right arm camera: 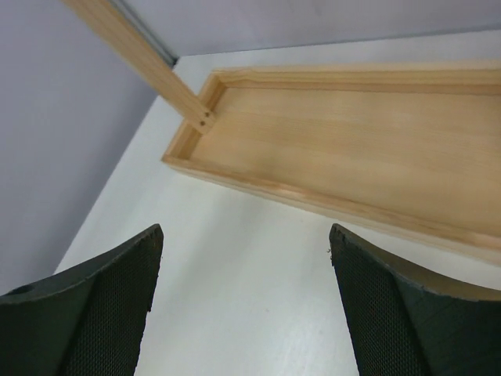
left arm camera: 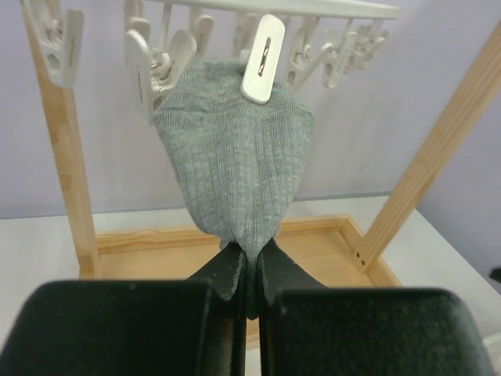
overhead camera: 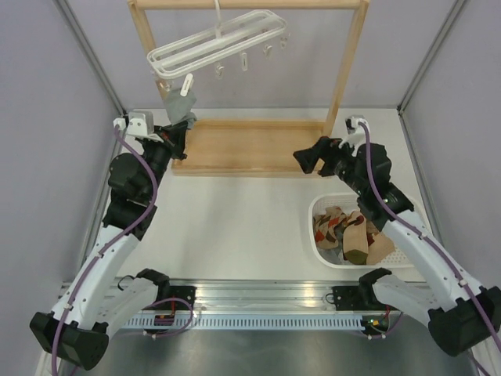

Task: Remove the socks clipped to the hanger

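A grey sock (left arm camera: 235, 157) hangs from a clip (left arm camera: 262, 59) of the white hanger (overhead camera: 219, 43), which hangs on the wooden rack's top bar. It also shows in the top view (overhead camera: 180, 108). My left gripper (left arm camera: 249, 262) is shut on the sock's lower end, just below the hanger's left end (overhead camera: 178, 137). My right gripper (right arm camera: 244, 235) is open and empty above the table by the rack base's right end (overhead camera: 309, 160). Several argyle and tan socks (overhead camera: 348, 235) lie in the white basket.
The wooden rack (overhead camera: 348, 70) stands at the back with its tray base (overhead camera: 250, 145). The white perforated basket (overhead camera: 317, 205) sits at the right front. Several empty clips (overhead camera: 243, 63) dangle from the hanger. Grey walls close in both sides.
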You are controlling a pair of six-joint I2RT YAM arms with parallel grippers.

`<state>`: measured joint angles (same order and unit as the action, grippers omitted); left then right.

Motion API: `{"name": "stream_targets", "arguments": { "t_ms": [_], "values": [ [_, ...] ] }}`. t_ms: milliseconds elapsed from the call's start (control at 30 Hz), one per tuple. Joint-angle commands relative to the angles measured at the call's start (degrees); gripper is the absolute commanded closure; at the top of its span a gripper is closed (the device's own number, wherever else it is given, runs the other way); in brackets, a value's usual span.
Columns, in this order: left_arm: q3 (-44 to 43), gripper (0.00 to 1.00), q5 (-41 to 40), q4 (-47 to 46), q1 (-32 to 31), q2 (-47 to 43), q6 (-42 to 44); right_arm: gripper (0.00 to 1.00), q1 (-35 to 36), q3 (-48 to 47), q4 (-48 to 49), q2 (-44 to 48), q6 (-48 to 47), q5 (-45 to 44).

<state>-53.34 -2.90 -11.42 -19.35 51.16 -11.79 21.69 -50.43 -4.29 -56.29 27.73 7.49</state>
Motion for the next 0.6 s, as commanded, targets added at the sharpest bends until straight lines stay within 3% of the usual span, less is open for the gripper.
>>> {"name": "stream_targets", "arguments": {
  "t_ms": [0, 133, 333, 567],
  "values": [
    [2.01, 0.98, 6.40, 2.37, 0.11, -1.76, -2.80, 0.10, 6.42, -9.57, 6.40, -6.53, 1.19, -0.63],
    [3.24, 0.98, 9.57, 2.37, 0.11, -2.11, -3.32, 0.10, 13.36, -23.87, 7.81, -15.85, 0.67, -1.59],
    [2.72, 0.98, 14.31, 2.19, 0.11, 0.52, -5.26, 0.10, 17.85, -42.43, 8.69, -31.67, 1.63, -0.90],
    [2.45, 0.98, 16.34, 1.75, 0.11, 1.58, -6.22, 0.10, 18.65, -47.56, 22.12, -41.95, 5.67, 4.28]
  ]
}}
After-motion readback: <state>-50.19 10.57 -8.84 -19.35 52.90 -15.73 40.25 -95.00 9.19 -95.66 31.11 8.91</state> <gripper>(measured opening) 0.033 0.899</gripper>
